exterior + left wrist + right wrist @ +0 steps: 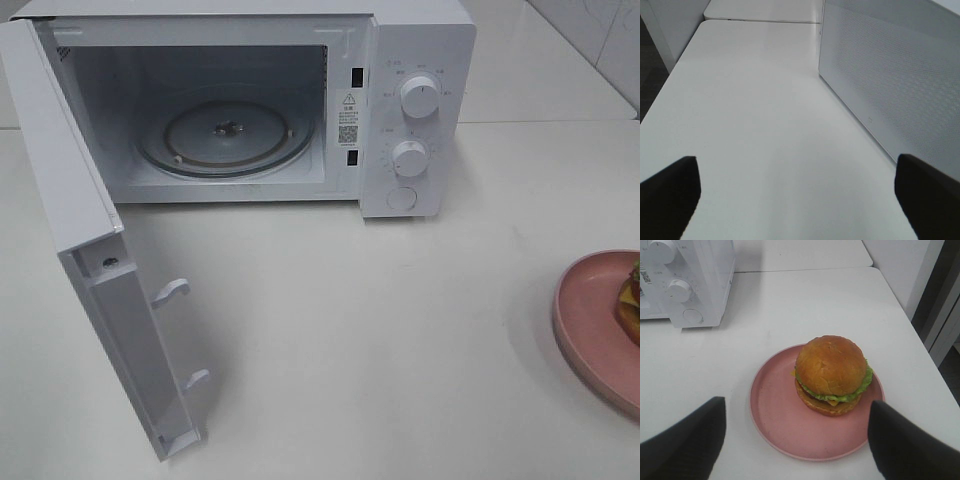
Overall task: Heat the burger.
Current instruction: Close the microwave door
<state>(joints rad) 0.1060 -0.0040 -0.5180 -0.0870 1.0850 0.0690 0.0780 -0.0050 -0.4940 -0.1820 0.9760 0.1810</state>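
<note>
The burger [832, 372], with a glossy brown bun, green lettuce and yellow cheese, sits upright on a round pink plate [775, 410]. In the exterior high view only a sliver of the burger [632, 300] shows, on the plate [590, 320] at the right edge. My right gripper [797, 445] hovers open, short of the plate, holding nothing. My left gripper [797, 200] is open over bare table beside the microwave door [890, 75]. Neither gripper shows in the exterior high view.
The white microwave [410, 110] stands at the back with its door [90, 260] swung wide open toward the front left. Its glass turntable [225, 135] is bare. Two knobs [679, 290] are on its right panel. The table edge [920, 355] is near the plate.
</note>
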